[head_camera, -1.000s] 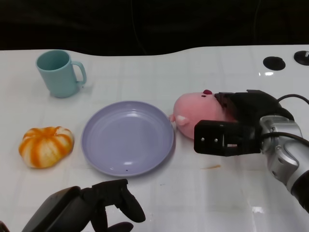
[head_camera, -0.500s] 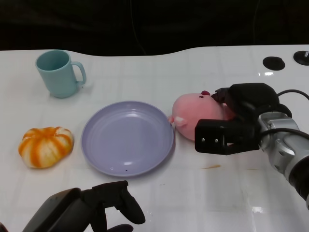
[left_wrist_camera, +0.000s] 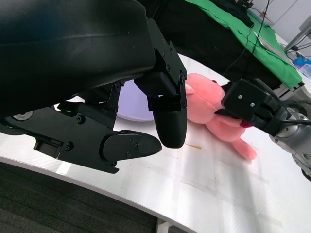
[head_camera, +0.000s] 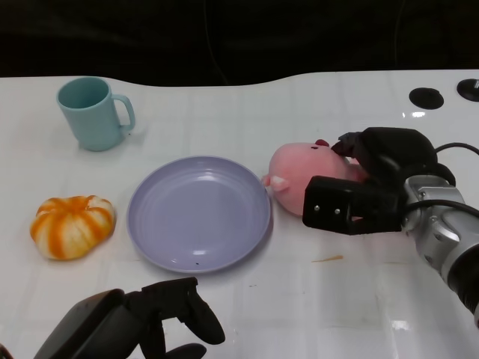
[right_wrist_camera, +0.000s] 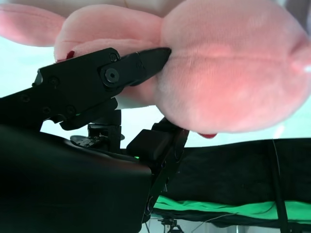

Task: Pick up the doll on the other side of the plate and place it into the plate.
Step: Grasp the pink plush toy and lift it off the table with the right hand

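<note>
Nearest, the left hand (head_camera: 142, 325) idles at the table's (head_camera: 314, 314) near edge, fingers curled loosely around nothing. Further in, the purple plate (head_camera: 198, 213) holds nothing yet, and the grasp is still being made; lift and placing remain. Just right of its rim lies the pink pig doll (head_camera: 299, 178), the right hand (head_camera: 367, 187) reaching leftward with fingers still closing around it.
</note>
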